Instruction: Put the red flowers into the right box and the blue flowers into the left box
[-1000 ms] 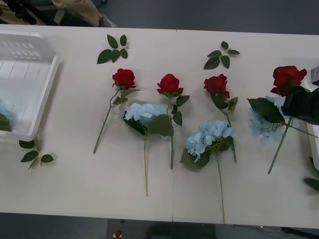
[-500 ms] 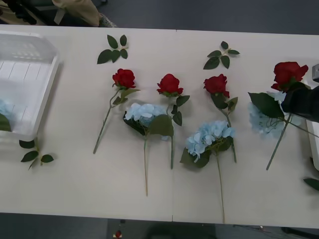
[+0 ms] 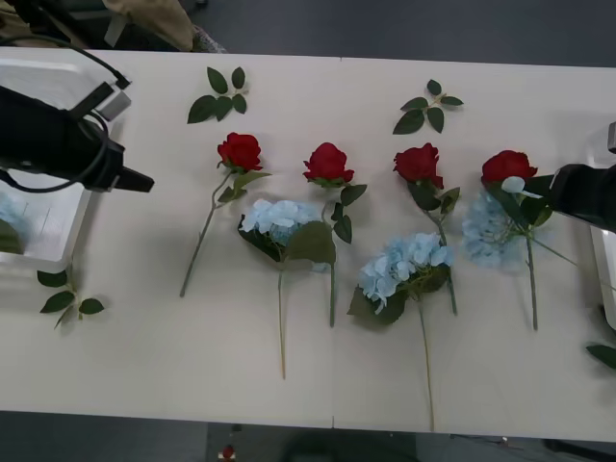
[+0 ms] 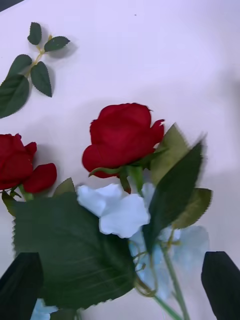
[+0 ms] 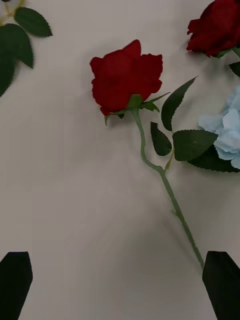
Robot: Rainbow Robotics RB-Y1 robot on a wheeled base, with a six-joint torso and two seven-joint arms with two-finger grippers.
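The bench (image 3: 144, 366) is wide and pale, and the flowers lie across it in a loose row. At its left end stands the left box (image 3: 48, 252), white and ribbed; a bit of blue flower shows inside it at the edge of the front view. At the far right edge there is a narrow pale strip, the right box (image 3: 606, 279).

The left arm reaches over the left box toward the middle of the bench. Its hand (image 5: 120, 285) is released, the two dark fingers wide apart, and it hovers to the left of the first rose (image 5: 127, 75) without touching it; the stem of this rose runs down toward one finger. The right hand (image 4: 120, 285) is at the right end of the bench, just beside the right box. Its fingers are also apart, and the leaves and stem of the rightmost rose (image 4: 122, 137) sit between them, but I cannot tell if they touch it.

There are four red flowers (image 3: 328, 163) in the row, with their blooms away from me and stems toward me. Three blue flowers (image 3: 404, 265) lie a little nearer: one between the first and second rose, one below the third rose, and one (image 3: 486, 231) just beside the rightmost rose, partly under its leaves.

Small leaf sprigs (image 3: 218, 94) lie loose at the far side of the bench, and one more near the left box.
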